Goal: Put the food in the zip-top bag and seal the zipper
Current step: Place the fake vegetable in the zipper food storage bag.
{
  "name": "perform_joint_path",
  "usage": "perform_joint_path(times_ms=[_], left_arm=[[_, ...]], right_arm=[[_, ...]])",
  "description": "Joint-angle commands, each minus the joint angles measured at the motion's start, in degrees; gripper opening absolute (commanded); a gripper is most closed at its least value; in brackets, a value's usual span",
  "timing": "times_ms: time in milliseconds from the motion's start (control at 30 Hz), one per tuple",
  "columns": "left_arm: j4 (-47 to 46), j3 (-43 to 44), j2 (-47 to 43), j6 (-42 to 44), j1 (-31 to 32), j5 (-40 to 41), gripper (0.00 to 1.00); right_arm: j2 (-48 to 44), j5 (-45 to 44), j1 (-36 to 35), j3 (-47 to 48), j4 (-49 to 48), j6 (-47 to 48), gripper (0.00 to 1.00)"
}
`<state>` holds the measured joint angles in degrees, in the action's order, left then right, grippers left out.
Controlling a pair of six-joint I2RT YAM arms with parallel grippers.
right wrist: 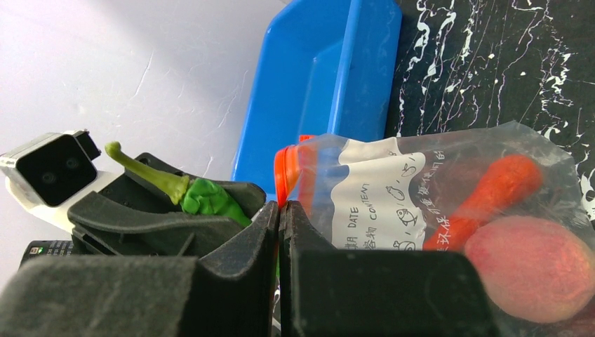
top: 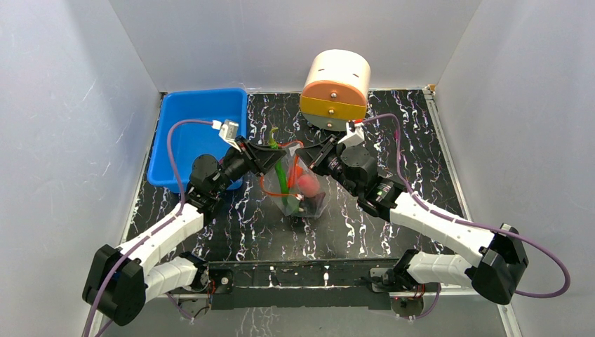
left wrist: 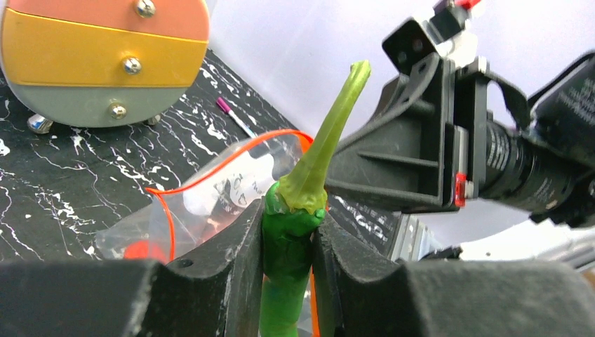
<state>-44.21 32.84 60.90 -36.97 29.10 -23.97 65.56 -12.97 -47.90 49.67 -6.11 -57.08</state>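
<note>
Seen from the top camera, both arms face each other mid-counter [top: 436, 140] over the zip-top bag [top: 306, 200], which stands between them, mouth up. The left hand [top: 275, 159] is clamped on the long green pepper [top: 281, 177], whose lower end reaches down into the bag. The right hand [top: 303, 156] grips the bag's upper edge. A pink-red round fruit [top: 307, 184] sits inside. A blue bin [top: 168, 133] is off to the left, and a cream-and-orange drum [top: 335, 84] stands at the back.

Over to the left wrist: the fingers are pressed onto the pepper's top, just under its pale stem, which points up. Behind it the zipper [left wrist: 166, 228] curves open in an orange-red loop. A pink-tipped pen [left wrist: 235, 116] lies near the drum.

Right wrist now: the fingers are squeezed together, pinching the bag right at the zipper's end. The white label [right wrist: 379, 203] reads "DATE" and "CONTENT", with little fish drawings and Chinese characters too small to read. The red chili [right wrist: 495, 193] and the fruit press against the clear plastic.
</note>
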Motion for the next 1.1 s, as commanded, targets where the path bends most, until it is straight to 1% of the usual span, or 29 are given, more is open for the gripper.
perform_joint_path(times_ms=[0,133,367,733,833,967,1067], left_arm=[[-8.0,-0.3,0.9,-8.7,0.3,5.5,0.02],[-11.1,-1.2,3.4,-11.6,0.3,7.1,0.01],[-17.0,-5.9,6.2,-16.6,0.6,9.8,0.00],[-19.5,-7.4,7.8,-17.0,3.6,13.7,0.00],[-18.9,-6.8,6.6,-16.0,3.8,16.1,0.00],[-13.5,-5.5,3.5,-12.0,3.9,19.6,0.00],[-11.6,-5.4,2.3,-10.5,3.9,22.2,0.00]], right_arm=[[-1.5,0.0,0.1,-0.1,-5.5,0.3,0.00],[-1.5,0.0,0.1,-0.4,-5.9,-0.1,0.00],[-0.9,0.2,0.1,-0.4,-6.7,-0.8,0.00],[0.5,-0.7,0.0,-0.1,-7.4,-2.4,0.00],[0.3,-1.0,0.0,-0.4,-7.4,-3.0,0.00],[-0.3,-2.1,0.0,-0.6,-6.8,-3.3,0.00],[-0.8,-3.4,0.0,-0.7,-4.7,-2.8,0.00]])
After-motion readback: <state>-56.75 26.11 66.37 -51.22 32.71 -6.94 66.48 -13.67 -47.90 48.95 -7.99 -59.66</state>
